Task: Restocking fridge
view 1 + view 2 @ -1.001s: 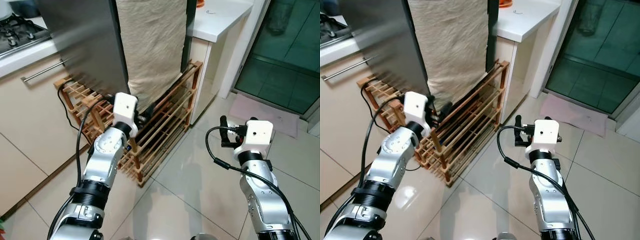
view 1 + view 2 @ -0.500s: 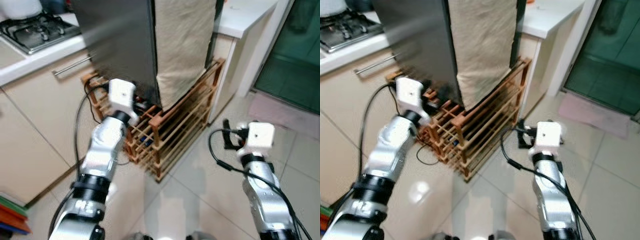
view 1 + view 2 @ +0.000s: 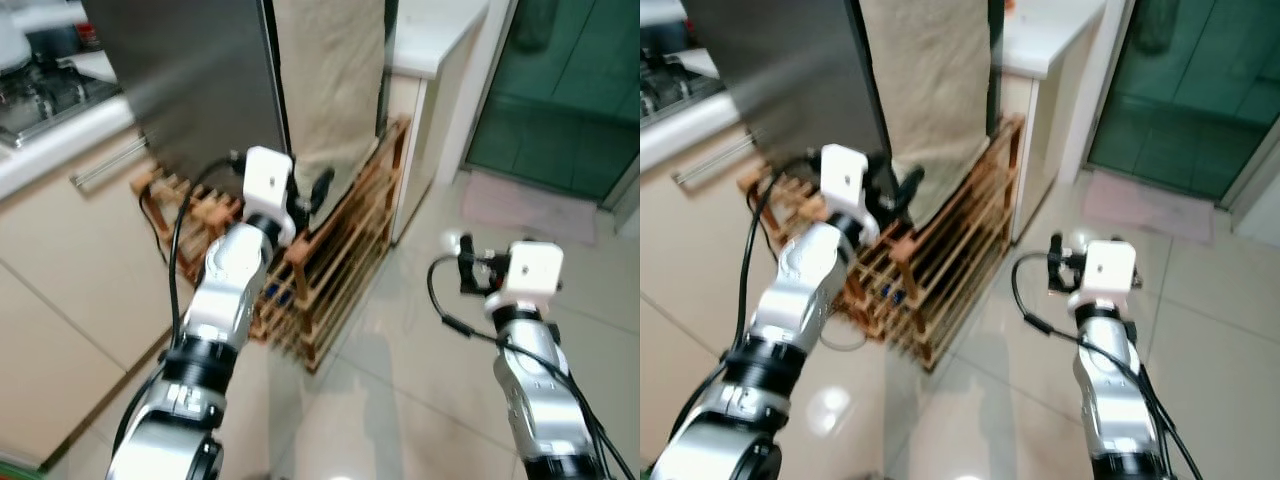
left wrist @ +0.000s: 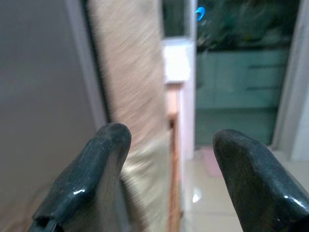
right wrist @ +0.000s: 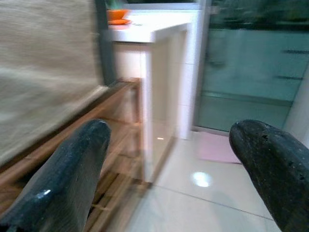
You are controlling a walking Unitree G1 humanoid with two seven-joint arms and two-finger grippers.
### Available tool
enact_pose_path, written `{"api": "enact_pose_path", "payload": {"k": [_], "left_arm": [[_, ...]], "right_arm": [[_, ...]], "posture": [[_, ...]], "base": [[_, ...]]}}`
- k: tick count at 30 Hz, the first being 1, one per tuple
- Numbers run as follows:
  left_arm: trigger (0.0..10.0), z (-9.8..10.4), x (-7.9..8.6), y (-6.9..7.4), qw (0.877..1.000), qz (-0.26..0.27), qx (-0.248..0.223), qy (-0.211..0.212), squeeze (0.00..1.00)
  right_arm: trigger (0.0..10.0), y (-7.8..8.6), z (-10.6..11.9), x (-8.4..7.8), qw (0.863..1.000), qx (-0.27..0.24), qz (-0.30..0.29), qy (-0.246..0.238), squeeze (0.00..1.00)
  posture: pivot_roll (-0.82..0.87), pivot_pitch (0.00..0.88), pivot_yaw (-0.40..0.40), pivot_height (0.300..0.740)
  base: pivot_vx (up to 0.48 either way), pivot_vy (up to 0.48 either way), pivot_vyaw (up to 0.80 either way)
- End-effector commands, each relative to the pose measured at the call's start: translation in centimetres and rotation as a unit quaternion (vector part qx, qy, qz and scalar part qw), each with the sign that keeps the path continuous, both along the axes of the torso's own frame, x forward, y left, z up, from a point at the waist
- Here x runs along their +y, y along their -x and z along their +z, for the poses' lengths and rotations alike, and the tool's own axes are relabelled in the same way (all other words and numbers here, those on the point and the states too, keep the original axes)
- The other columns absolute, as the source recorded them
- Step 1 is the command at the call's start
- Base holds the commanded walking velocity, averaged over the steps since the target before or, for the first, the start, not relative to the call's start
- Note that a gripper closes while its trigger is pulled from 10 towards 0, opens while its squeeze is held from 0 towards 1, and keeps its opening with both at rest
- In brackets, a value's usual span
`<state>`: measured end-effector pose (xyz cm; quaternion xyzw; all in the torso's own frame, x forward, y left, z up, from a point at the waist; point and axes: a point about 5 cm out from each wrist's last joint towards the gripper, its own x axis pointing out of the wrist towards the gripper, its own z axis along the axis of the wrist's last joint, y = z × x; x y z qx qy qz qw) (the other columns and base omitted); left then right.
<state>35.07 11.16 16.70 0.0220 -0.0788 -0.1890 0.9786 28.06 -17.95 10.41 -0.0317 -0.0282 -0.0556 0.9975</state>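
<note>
your left gripper [image 4: 166,159] has its fingers spread and empty, the steel fridge door [image 3: 190,80] edge just ahead; expect it stiff, heavy, slippery. right gripper [image 5: 174,159] is spread too.

No text, label, brand, number or sign can be read in any view; the pictures are blurred.
</note>
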Motion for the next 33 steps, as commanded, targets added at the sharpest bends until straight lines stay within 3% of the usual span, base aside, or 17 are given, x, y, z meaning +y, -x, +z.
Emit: {"api": "enact_pose_path", "payload": {"k": [1, 14, 16, 19, 21, 23, 27, 30, 31, 33], "left_arm": [[10.0, 0.4, -0.4, 0.0, 1.0, -0.005, -0.005, 0.009, 0.0], [10.0, 0.6, -0.3, 0.2, 0.999, -0.002, -0.008, 0.043, 0.0], [10.0, 0.4, -0.1, 0.4, 1.0, -0.004, -0.008, 0.029, 0.0], [10.0, -0.8, -0.1, 1.2, 0.999, -0.032, 0.021, -0.018, 0.0], [10.0, -2.2, 0.2, 2.2, 0.995, -0.058, 0.043, -0.075, 0.0], [10.0, -3.6, 1.6, 4.1, 0.99, -0.08, 0.063, -0.099, 0.0], [10.0, -4.6, 4.3, 6.8, 0.993, -0.072, 0.059, -0.078, 0.0], [10.0, -5.2, 7.5, 9.1, 0.996, -0.012, 0.027, -0.088, 0.0], [10.0, -5.5, 8.0, 9.6, 0.996, 0.002, 0.036, -0.087, 0.0], [10.0, -6.2, 8.3, 10.7, 0.994, 0.049, 0.092, -0.027, 0.0]], "right_arm": [[10.0, 0.0, 0.1, -0.4, 1.0, -0.004, -0.002, 0.012, 0.0], [10.0, -0.1, 0.0, -0.4, 1.0, -0.001, 0.005, 0.015, 0.0], [10.0, 0.4, 0.2, -0.5, 1.0, -0.002, 0.004, 0.007, 0.0], [10.0, 2.4, 0.5, -0.4, 1.0, 0.001, 0.016, 0.009, 0.0], [10.0, 4.3, 0.5, -0.2, 0.999, 0.013, 0.031, 0.018, 0.0], [10.0, 6.8, 0.6, -0.1, 0.999, 0.02, 0.039, 0.018, 0.0], [10.0, 9.8, 1.3, -0.5, 0.999, 0.021, 0.028, 0.012, 0.0], [10.0, 11.6, 1.7, -2.1, 1.0, 0.019, -0.015, -0.006, 0.0], [10.0, 12.0, 1.6, -2.4, 0.999, 0.023, -0.023, -0.004, 0.0], [10.0, 13.0, 1.6, -2.8, 0.999, 0.019, -0.044, 0.0, 0.0]], "posture": [[-0.18, 0.0, 0.062, 0.74], [-0.17, 0.0, 0.05, 0.74], [-0.17, 0.0, 0.051, 0.74], [-0.16, 0.0, 0.046, 0.74], [-0.16, 0.0, 0.048, 0.74], [-0.18, 0.0, 0.06, 0.74], [-0.2, 0.0, 0.07, 0.74], [-0.21, 0.0, 0.073, 0.74], [-0.21, 0.0, 0.073, 0.74], [-0.21, 0.0, 0.076, 0.74]], "base": [[0.0, 0.0, 0.0], [0.0, 0.463, 0.0], [0.0, 0.48, 0.0], [0.0, 0.48, 0.0], [0.0, 0.0, 0.0], [0.0, 0.0, 0.0], [0.0, 0.0, 0.0], [0.0, 0.0, 0.0], [0.0, 0.0, 0.0], [0.0, 0.0, 0.0]]}}
